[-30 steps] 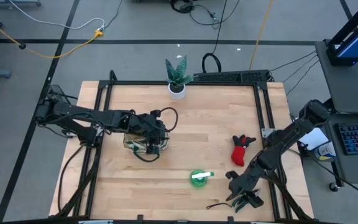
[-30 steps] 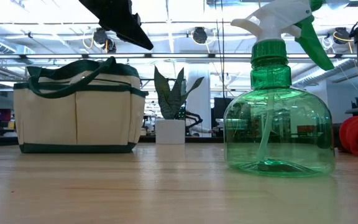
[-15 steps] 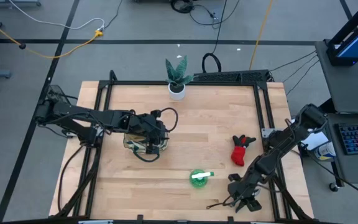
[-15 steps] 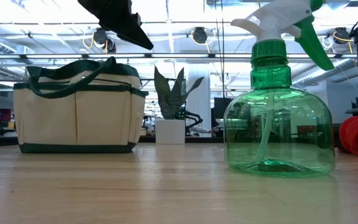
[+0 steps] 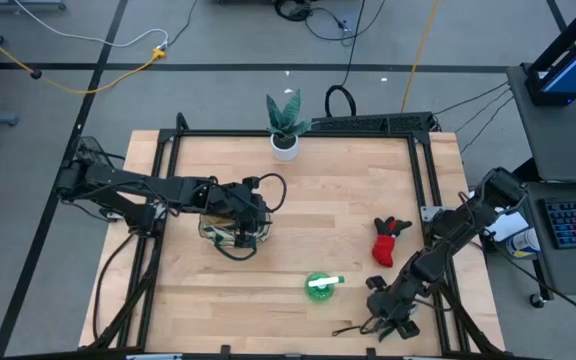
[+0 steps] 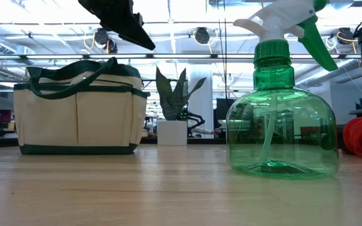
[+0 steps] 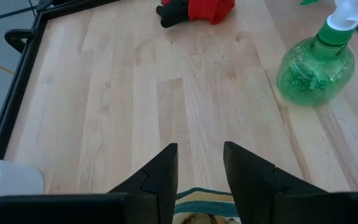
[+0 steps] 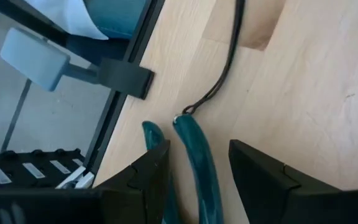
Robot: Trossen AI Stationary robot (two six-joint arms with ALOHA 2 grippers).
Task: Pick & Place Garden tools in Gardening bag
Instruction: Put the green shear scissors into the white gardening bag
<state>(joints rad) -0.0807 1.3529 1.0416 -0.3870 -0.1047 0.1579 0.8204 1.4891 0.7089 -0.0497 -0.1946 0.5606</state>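
Teal shear handles lying at the tabletop's near right edge, between the right gripper jaws, spread apart. Lower squarely before closing. Left gripper jaws apart above gardening bag.

clear: table centre | blocked: near edge – spray bottle, right – glove, far – plant

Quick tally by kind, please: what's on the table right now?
Cream canvas bag with green trim: 1
Clear green plastic spray bottle: 1
Red-and-black glove: 1
Teal-handled shears: 1
Green plant in white pot: 1
Total: 5
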